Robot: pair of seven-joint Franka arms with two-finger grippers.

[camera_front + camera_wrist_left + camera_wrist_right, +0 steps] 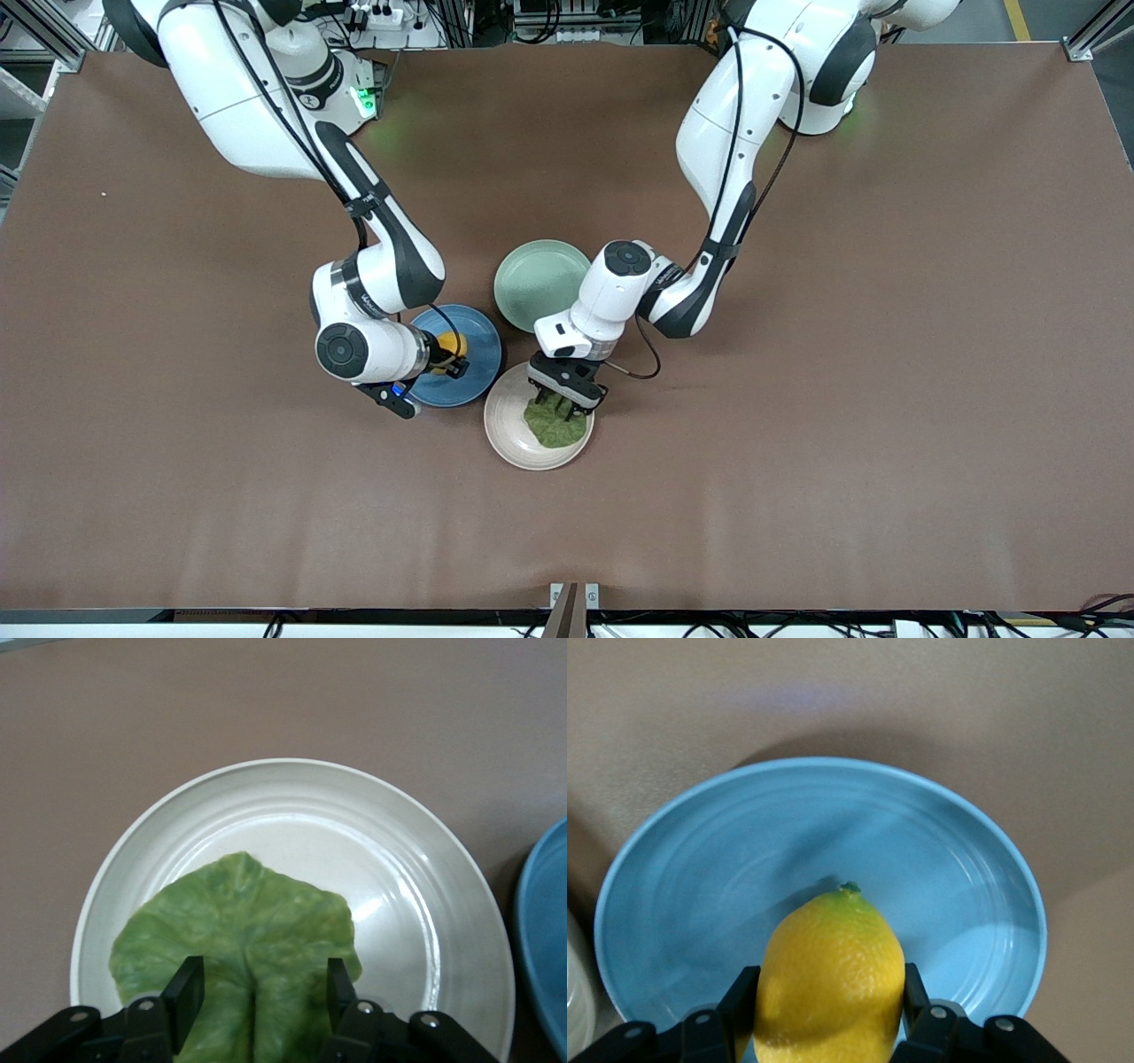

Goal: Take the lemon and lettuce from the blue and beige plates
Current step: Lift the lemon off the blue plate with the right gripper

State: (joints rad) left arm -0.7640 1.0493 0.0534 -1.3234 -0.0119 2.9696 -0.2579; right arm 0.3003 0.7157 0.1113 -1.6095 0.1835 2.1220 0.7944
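Beige plate (507, 432) at lower centre of frame holds crinkled green lettuce (556, 424); left gripper (562, 403) points down onto it, fingers (185, 996) straddling the leaf, apart. Right gripper (446, 354), wrist bent sideways over blue plate (474, 377), is clamped on yellow lemon (831, 979). Mint plate (536, 282) above.

Plain brown table (886, 354), aluminium frame (53, 35)
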